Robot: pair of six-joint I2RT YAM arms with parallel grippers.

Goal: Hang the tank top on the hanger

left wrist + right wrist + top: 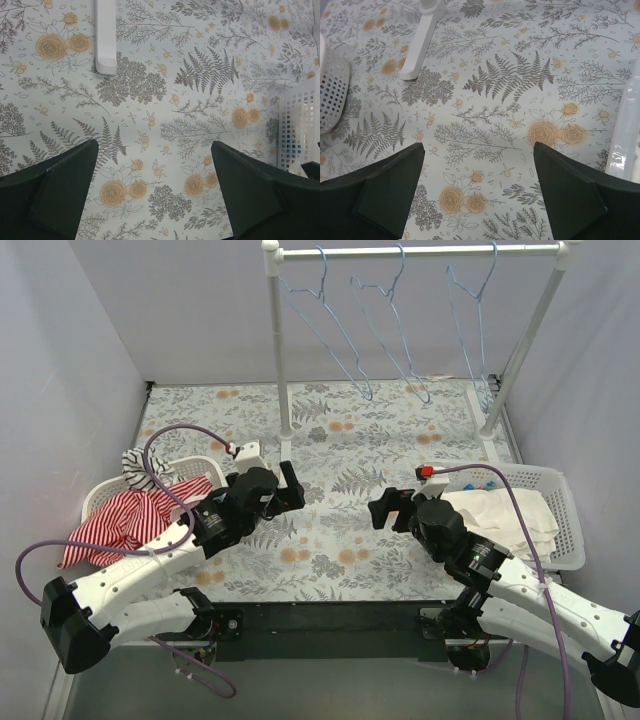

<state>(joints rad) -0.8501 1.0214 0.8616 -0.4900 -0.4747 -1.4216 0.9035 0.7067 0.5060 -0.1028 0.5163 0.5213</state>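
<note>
The red-and-white striped tank top (120, 520) lies crumpled in and over the front of the white basket (100, 495) at the left. Three like light-blue wire hangers (335, 335) hang by their hooks from the rail (420, 251) at the back. My left gripper (288, 488) is open and empty above the floral table, to the right of the tank top; its jaws stand wide in the left wrist view (154, 145). My right gripper (385, 508) is open and empty over the table's middle, also wide in the right wrist view (478, 145).
A black-and-white striped garment (140, 468) lies at the back of the left basket. A white basket (560, 520) at the right holds a cream cloth (500, 512). The white rack's posts (280, 350) and feet (106, 40) (422, 42) stand on the floral cloth.
</note>
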